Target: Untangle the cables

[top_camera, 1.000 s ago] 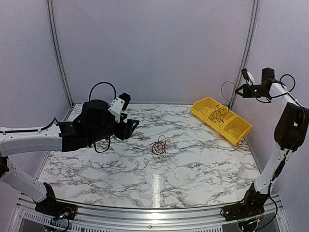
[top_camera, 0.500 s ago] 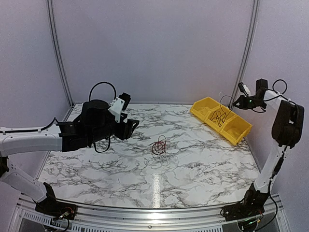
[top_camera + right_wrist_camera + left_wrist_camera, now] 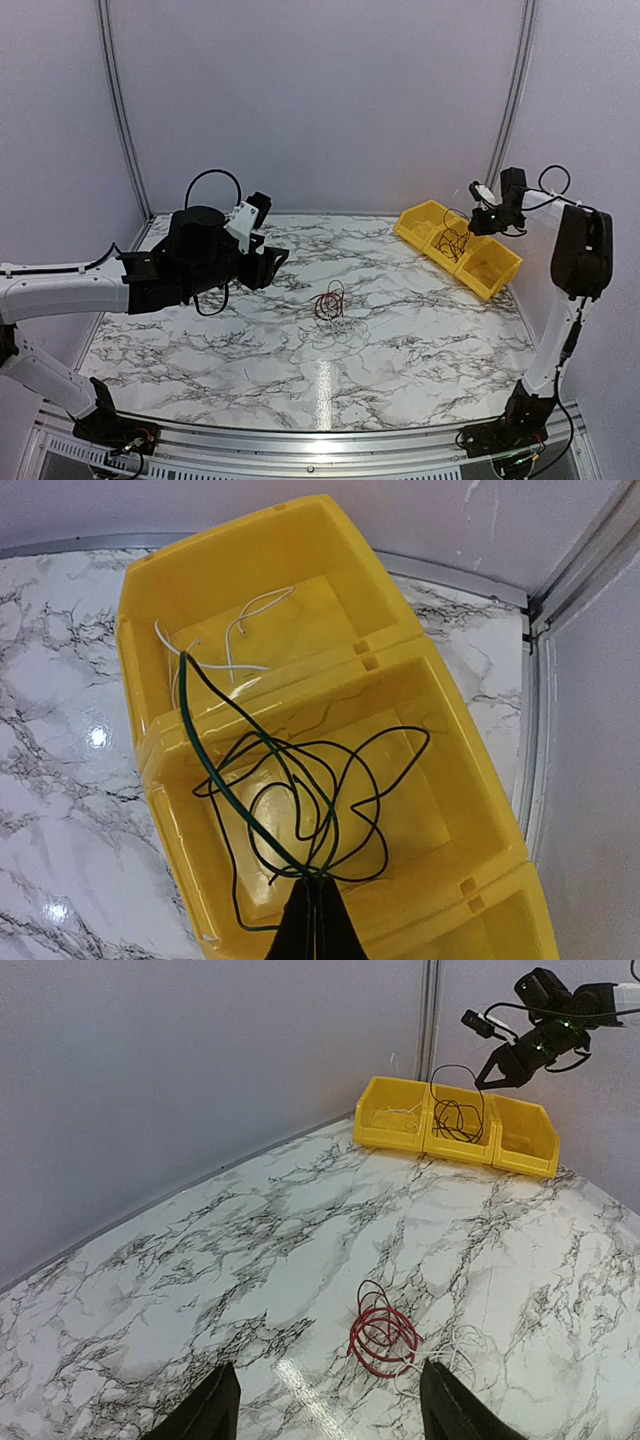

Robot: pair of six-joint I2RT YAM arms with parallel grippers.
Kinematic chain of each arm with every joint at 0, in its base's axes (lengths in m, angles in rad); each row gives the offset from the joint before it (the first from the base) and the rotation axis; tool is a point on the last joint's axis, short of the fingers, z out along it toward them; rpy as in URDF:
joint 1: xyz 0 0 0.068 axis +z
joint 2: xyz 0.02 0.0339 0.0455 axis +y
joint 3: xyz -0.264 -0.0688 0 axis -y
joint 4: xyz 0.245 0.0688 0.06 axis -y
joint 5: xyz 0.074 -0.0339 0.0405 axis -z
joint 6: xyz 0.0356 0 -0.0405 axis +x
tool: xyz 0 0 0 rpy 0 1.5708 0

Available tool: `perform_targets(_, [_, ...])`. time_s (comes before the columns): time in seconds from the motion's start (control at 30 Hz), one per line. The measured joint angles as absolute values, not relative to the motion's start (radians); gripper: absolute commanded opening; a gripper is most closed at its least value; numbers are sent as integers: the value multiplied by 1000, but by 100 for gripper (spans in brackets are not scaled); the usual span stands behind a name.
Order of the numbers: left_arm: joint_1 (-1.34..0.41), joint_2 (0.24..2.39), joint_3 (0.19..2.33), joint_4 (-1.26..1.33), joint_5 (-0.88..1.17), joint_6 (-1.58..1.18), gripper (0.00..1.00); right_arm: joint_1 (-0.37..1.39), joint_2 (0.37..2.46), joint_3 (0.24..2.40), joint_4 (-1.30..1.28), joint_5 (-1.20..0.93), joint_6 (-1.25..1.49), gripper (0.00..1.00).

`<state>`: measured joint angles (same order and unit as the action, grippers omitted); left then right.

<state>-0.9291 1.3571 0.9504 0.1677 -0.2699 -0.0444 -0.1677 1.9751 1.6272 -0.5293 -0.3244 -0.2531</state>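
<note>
**Right arm brings a freed cable down to the bin; left arm waits**

Nearest the bases nothing has moved. The left gripper hovers over the marble table exactly as it did a second ago, its fingers spread apart and empty.

Just ahead of it, near the middle of the table, the red cable lies in a small loose coil. A pale wire loops just beside it, possibly overlapping at the edge; the strands are too thin to tell. Neither has shifted.

The change is at the far right. The right gripper has swung down and inward from high beside the wall and now hangs just over the yellow bin. Its fingers are pinched tight on a dark cable. Most of that cable's loops now rest inside the middle compartment, with one strand reaching over the divider. The compartment beyond holds white wires.

So one cable looks separated and all but delivered. The likely next step is to release it there. The red coil and its pale neighbour remain to be sorted.
</note>
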Motion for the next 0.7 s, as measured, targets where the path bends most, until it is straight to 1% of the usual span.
perform_targets(0.17, [-929,1357,950,168,-269,-44,64,-121,2025,1639,-525,-228,-273,0])
perform_targets(0.33, [-929,1357,950,168,-269,-44,64,-121,2079,1653,-538,-161,-290,0])
perform_targets(0.5, [-929,1357,950,168,-262,-44,64,-123,2089,1653,-544,-110,-295,0])
perform_targets(0.53, [-929,1357,950,168,-262,-44,64,-123,2089,1653,-542,-107,-297,2])
perform_targets(0.67, [-929,1357,950,168,-261,-44,64,-123,2089,1662,-556,-103,-299,26])
perform_targets(0.7, [-929,1357,950,168,-261,-44,64,-123,2089,1670,-567,-104,-298,31])
